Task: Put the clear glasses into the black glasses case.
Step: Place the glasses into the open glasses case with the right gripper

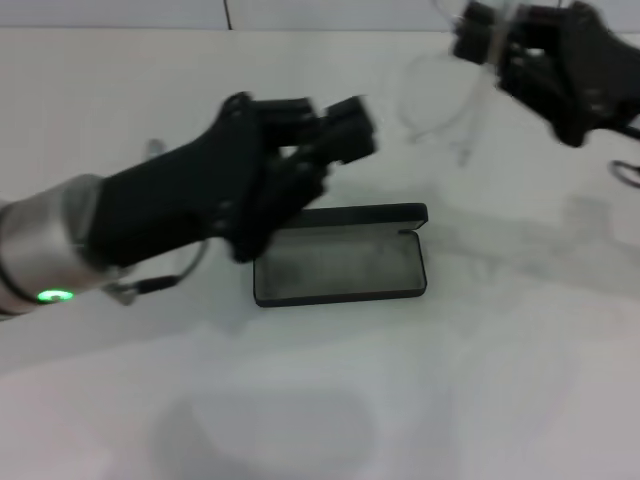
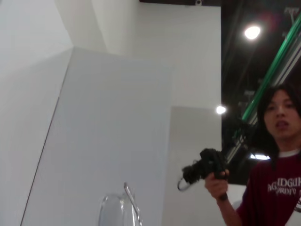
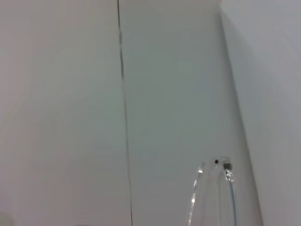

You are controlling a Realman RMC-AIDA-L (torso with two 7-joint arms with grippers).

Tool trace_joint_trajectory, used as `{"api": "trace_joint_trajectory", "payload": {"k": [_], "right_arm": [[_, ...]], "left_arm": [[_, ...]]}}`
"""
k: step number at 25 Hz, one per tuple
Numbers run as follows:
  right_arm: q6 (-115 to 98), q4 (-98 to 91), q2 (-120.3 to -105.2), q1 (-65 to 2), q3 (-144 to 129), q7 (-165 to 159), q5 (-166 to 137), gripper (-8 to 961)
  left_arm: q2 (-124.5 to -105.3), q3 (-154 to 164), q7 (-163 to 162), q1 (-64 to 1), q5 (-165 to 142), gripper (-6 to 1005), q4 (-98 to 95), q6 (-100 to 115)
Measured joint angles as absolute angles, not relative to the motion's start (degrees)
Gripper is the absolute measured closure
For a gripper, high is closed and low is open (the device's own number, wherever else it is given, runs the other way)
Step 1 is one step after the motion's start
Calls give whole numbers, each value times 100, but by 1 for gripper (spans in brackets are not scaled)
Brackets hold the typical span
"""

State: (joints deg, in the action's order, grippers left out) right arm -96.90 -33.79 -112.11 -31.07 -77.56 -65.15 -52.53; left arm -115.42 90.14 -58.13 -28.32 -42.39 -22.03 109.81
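Near the table's [image 1: 500, 400] far right corner, the clear glasses [image 1: 450, 110] are held pinched by the right gripper [image 1: 500, 45], to be carried next over the open black glasses case [image 1: 340, 265], beside which the left gripper [image 1: 335, 135] hovers, its finger state not discernible.

Left arm [image 1: 150, 215]: matte black housing, chunky and angular, running back into a brushed silver cylindrical sleeve [image 1: 45, 245]. Small green light [image 1: 55, 296] glowing at the sleeve's lower edge. Thin grey cable [image 1: 165, 280] looping out beneath the black section. Left claw [image 1: 335, 130]: black, blocky, squared-off tips, stacked jointed links behind them. Right arm [image 1: 590, 70]: same matte black shell, bulky and rounded at the wrist. Right claw [image 1: 490, 40]: black, ridged segments. Dark cable loop [image 1: 626, 172] showing near the right edge.
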Motion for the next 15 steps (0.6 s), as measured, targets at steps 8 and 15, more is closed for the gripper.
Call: {"api": "trace_joint_trajectory", "payload": {"k": [8,15], "right_arm": [[-9591,-6710,-10904,-2019,-7203,-8567,-7403,832],[-10042,-10317,-11509,-1784,-7627,-10971,-11057,832]], "left_arm": [[-10745,9000,-5851,-2497,-4293,911,-2211,11135],[-10351,8698,-5931,-2342,-4426,911,-2231,11227]]}}
